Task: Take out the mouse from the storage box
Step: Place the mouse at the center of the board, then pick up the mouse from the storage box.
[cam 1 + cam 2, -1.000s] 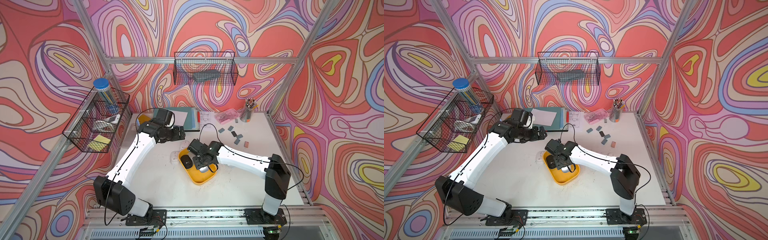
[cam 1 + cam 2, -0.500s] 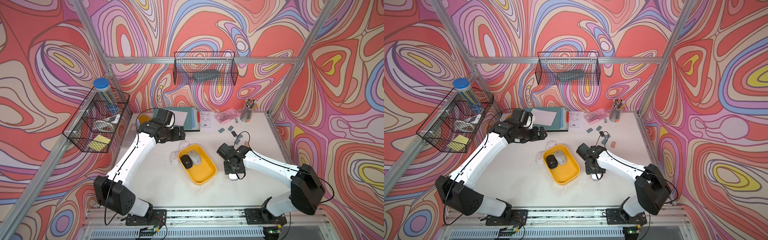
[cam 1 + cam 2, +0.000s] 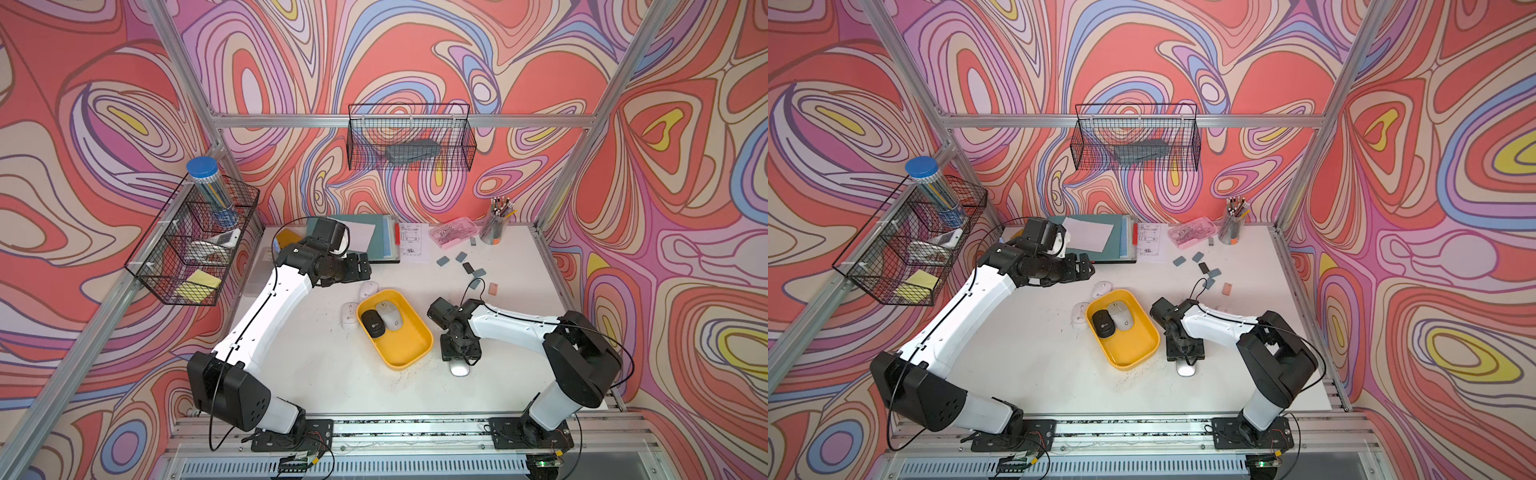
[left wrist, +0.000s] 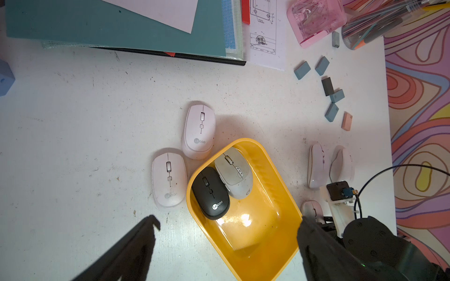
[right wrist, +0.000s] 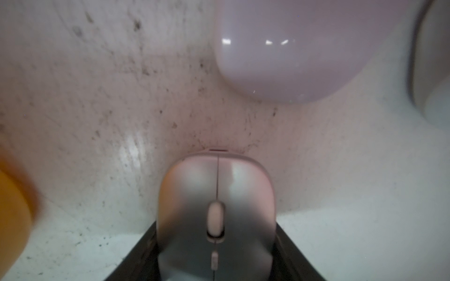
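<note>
Storage box (image 3: 405, 349): one
Mice inside it: two, a black mouse (image 4: 210, 193) and a grey mouse (image 4: 233, 172)
Mice on the table (image 3: 316, 374): five, four pale mice (image 4: 199, 131) and one silver mouse (image 5: 216, 206)
Mice in all: seven
Small blocks (image 4: 302, 70): seven; four blue, one dark grey, one lighter grey, one salmon
Wire baskets (image 3: 361, 137): two
Pink case (image 3: 453, 230): one
Pencil cup (image 3: 494, 226): one
Blue-lidded tube (image 3: 212, 191): one
Printed sheet (image 3: 413, 247): one
Yellow note pad (image 3: 199, 282): one
Robot arms (image 3: 270, 311): two
</note>
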You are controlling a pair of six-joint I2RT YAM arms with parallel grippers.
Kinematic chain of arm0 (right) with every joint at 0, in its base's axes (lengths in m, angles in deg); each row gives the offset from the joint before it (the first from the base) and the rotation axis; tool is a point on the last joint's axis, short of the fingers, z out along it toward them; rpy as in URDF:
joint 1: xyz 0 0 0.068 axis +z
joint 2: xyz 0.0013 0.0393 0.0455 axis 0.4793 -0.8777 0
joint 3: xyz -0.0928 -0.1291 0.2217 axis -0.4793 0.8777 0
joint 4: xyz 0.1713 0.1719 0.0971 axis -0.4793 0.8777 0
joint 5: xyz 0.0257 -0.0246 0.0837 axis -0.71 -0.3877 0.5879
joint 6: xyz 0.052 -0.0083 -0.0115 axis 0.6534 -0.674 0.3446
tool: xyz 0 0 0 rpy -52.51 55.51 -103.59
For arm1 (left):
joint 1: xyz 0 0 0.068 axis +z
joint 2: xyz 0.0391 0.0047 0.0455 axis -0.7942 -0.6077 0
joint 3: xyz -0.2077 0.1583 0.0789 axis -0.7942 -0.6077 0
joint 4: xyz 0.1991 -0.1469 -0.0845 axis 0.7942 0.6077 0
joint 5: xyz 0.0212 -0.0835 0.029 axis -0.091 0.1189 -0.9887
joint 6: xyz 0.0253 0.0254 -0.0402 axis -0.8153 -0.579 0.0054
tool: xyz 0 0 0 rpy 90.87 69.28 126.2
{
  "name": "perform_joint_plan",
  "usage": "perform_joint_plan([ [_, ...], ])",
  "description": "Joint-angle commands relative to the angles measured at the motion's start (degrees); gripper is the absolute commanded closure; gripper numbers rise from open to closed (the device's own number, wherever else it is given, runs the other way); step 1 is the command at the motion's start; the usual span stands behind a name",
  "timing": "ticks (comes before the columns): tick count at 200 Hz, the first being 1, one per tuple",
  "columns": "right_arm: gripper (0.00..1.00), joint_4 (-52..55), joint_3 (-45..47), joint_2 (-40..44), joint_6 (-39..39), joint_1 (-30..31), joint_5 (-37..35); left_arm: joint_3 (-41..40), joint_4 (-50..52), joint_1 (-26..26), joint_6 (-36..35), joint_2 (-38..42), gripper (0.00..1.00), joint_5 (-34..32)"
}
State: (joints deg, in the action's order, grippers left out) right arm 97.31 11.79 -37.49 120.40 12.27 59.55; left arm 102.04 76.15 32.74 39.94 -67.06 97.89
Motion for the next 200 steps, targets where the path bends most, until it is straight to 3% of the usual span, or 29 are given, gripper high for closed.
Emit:
perform_joint_plan([
  [1,0.30,1.9,-1.3,1.3,0.9,-0.2,-1.5,-0.9,-0.6,0.4,-0.6,0.5,0.05,0.0],
  [38,0.24,9.8,-10.1,9.0,0.3,-0.1,-5.7,-0.5,-0.3,0.3,-0.6,-0.2,0.05,0.1],
  [62,0.25,6.1,-16.2,10.8,-3.3,2.2,-3.1,-0.4,-0.3,0.3,-0.7,-0.2,0.05,-0.2],
  [142,0.23,-12.0,-29.7,-10.8,-15.9,5.9,4.0,-0.4,0.0,0.3,-0.9,-0.7,0.05,-1.0],
  [200,0.17,-13.3,-34.1,-19.7,-22.1,5.9,5.5,-0.5,-0.1,0.4,-1.1,-0.3,0.05,-0.6],
])
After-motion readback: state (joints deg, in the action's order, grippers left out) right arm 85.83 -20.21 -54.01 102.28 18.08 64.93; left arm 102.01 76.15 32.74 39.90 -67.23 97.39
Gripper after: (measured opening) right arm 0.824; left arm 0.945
